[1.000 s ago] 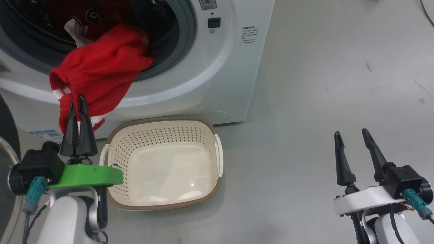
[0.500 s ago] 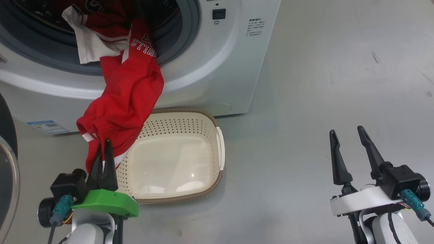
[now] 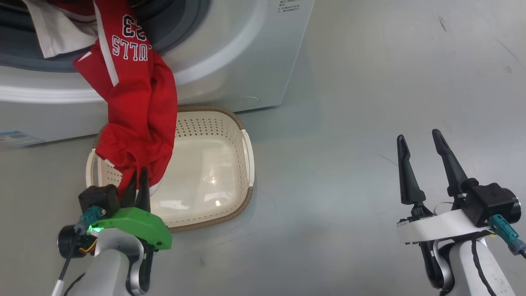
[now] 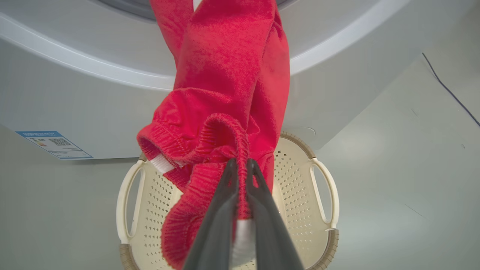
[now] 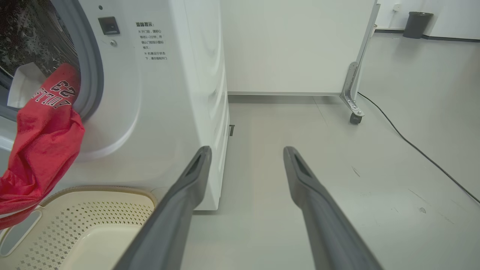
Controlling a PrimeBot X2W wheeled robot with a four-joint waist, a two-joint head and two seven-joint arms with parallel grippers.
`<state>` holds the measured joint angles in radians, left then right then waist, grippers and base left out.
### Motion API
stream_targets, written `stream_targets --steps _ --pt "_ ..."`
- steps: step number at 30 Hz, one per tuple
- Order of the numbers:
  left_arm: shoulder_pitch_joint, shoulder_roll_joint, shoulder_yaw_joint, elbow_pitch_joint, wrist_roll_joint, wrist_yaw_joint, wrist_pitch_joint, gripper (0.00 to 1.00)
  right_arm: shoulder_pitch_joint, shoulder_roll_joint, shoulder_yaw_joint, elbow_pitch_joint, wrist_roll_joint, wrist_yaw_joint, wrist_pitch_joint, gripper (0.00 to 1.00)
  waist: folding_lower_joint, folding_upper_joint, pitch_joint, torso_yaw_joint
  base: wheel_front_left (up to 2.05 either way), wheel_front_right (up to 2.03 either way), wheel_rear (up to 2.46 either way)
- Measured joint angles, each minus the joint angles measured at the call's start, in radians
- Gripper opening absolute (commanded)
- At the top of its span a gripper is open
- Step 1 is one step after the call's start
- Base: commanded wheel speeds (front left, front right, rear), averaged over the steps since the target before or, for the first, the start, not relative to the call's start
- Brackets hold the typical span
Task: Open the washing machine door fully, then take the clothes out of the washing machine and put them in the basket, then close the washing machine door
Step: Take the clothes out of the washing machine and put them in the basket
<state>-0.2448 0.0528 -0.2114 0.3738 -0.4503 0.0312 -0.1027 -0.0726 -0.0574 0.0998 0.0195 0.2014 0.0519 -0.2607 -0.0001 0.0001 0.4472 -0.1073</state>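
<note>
A red garment with white lettering and a "23" stretches from the mouth of the washing machine down over the left part of the cream basket. My left gripper is shut on its elastic hem, held above the basket's near left side. In the left wrist view the fingers pinch the red hem over the basket. A white piece of clothing hangs at the mouth. My right gripper stands open and empty over bare floor, far right. The washing machine door is out of view.
The basket stands on the grey floor right against the washer's front. A blue label sits low on the washer. In the right wrist view a white panel on a caster, a floor cable and a dark bin lie behind.
The head camera has shifted. My left gripper has drawn the red garment out of the mouth and down, from in front of the washer to over the basket. The right gripper has stayed open.
</note>
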Motion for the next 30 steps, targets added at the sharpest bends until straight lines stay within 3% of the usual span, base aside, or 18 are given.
stream_targets --steps 15,25,26,27,28,29,30 --pt "-0.244 0.035 0.014 0.24 0.013 -0.006 0.068 0.0 -0.104 0.009 0.02 -0.013 0.041 0.009 0.0 1.0 0.0 0.0 0.173 -0.085 0.0 0.0 0.0" --pt "-0.314 0.045 0.04 0.397 0.01 -0.011 0.08 0.0 -0.143 0.013 0.037 0.004 0.057 0.012 0.0 1.0 0.0 0.0 0.233 -0.146 0.0 0.0 0.0" --pt "-0.314 0.045 0.04 0.397 0.01 -0.011 0.08 0.05 -0.143 0.013 0.037 0.004 0.057 0.012 0.0 1.0 0.0 0.0 0.233 -0.146 0.0 0.0 0.0" --pt "-0.328 0.046 0.041 0.42 0.01 -0.011 0.078 0.37 -0.146 0.013 0.034 0.004 0.062 0.012 0.0 1.0 0.0 0.0 0.239 -0.153 0.0 0.0 0.0" --pt "-0.328 0.046 0.041 0.42 0.01 -0.011 0.078 0.49 -0.146 0.013 0.034 0.004 0.062 0.012 0.0 1.0 0.0 0.0 0.239 -0.153 0.0 0.0 0.0" --pt "-0.336 0.046 0.041 0.43 0.01 -0.011 0.074 0.93 -0.146 0.013 0.033 0.006 0.062 0.011 0.0 1.0 0.0 0.0 0.24 -0.156 0.0 0.0 0.0" --pt "-0.343 0.046 0.043 0.438 0.01 -0.011 0.07 1.0 -0.146 0.013 0.033 0.008 0.062 0.011 0.0 1.0 0.0001 0.0 0.242 -0.158 0.0 0.0 0.0"
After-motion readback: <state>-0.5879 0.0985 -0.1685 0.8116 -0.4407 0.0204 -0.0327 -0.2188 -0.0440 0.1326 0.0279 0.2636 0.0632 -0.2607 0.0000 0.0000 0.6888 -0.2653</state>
